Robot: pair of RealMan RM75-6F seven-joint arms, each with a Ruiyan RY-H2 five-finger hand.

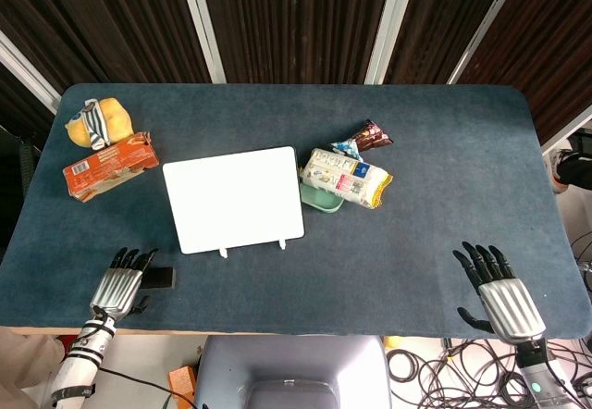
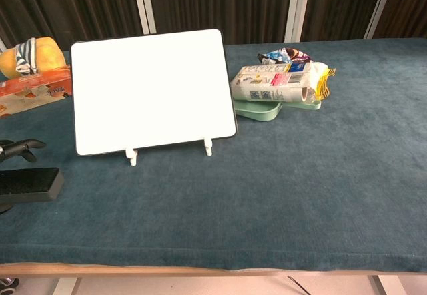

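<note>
Two hands: my left is low and my right is raised above the table, both at the near edge of the blue-grey table (image 1: pixel 435 150), well apart, one at each corner.
My left hand: my left hand (image 1: pixel 120 284) sits palm down at the near left, fingers pointing away from me and slightly spread; its fingertips touch or nearly touch a small black block (image 1: pixel 164 278). I cannot tell whether I am pinching it. In the chest view only dark fingertips and the block (image 2: pixel 28 184) show at the left edge.
My right hand: my right hand (image 1: pixel 498 291) is at the near right, palm down, fingers fanned apart, thumb out to the side, holding nothing. The chest view does not show it.
White board: a blank white board (image 1: pixel 233 198) stands tilted on two small white feet at the middle; no writing on it.
Snack pack: a white printed packet (image 1: pixel 347 177) lies on a pale green tray (image 1: pixel 319 198), just right of the board; its print is too small to read.
Dark wrapper: a brown wrapper (image 1: pixel 367 136) lies just behind the packet.
Orange box: an orange carton (image 1: pixel 109 166) lies far left; lettering unreadable.
Yellow toy: a yellow plush (image 1: pixel 97 120) with a striped band sits behind the carton.
</note>
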